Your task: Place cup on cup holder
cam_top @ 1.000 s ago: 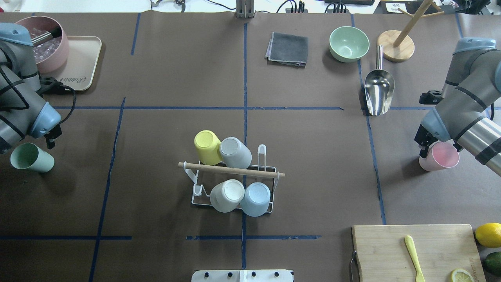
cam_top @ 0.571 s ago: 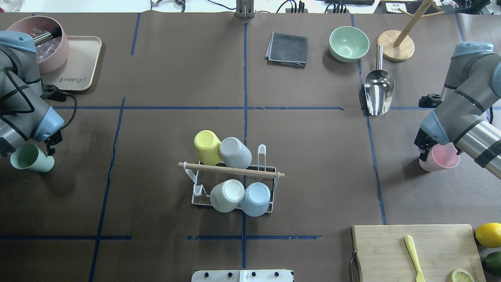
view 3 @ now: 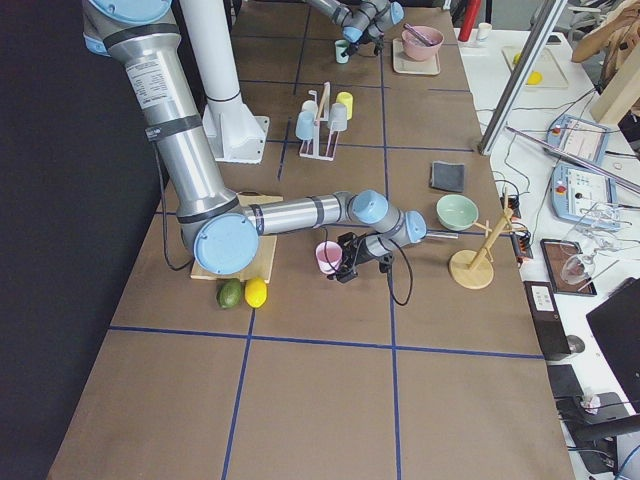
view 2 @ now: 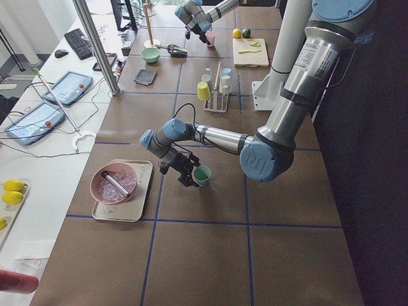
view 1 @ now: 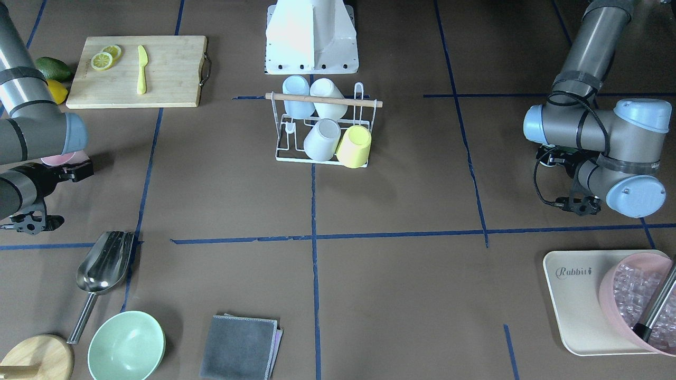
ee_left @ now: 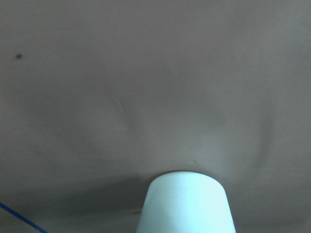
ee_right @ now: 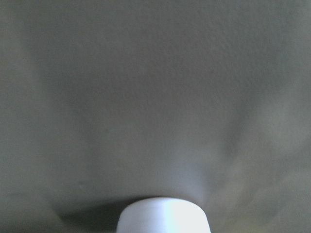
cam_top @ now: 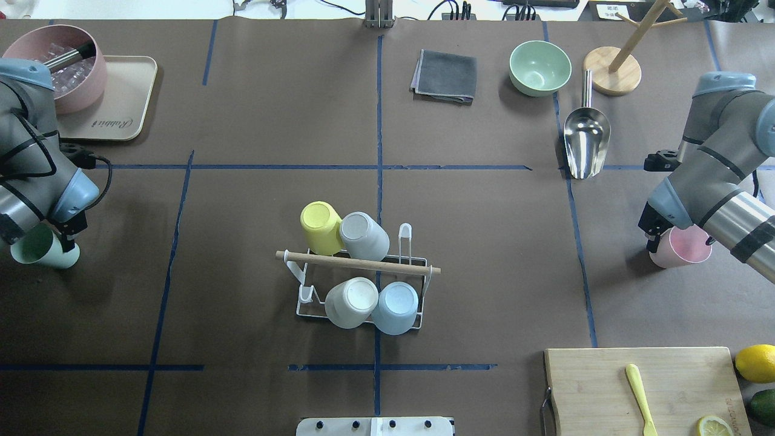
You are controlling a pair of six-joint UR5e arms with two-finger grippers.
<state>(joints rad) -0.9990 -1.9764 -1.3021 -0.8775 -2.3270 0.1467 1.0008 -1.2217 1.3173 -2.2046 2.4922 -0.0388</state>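
The cup holder (cam_top: 303, 297), a white wire rack with a wooden rod (cam_top: 357, 263), stands mid-table and also shows in the front view (view 1: 288, 153). It carries yellow, grey, white and blue cups upside down. My left gripper (cam_top: 68, 236) is at the table's left edge, open at the rim of a green cup (cam_top: 42, 254), which stands upright (view 2: 203, 174) and shows in the left wrist view (ee_left: 187, 204). My right gripper (cam_top: 651, 233) is at the right, open at a pink cup (cam_top: 684, 248), also in the right wrist view (ee_right: 164, 216). The fingers are hidden in both wrist views.
A beige tray (cam_top: 121, 115) with a pink bowl of ice sits back left. A grey cloth (cam_top: 445, 75), green bowl (cam_top: 539, 66), metal scoop (cam_top: 586, 142) and wooden stand (cam_top: 613, 75) lie at the back. A cutting board (cam_top: 605, 387) and lemon (cam_top: 755, 362) are front right.
The left arm has moved left and toward the robot, and the green cup has shifted slightly. The right arm has shifted slightly, with the pink cup.
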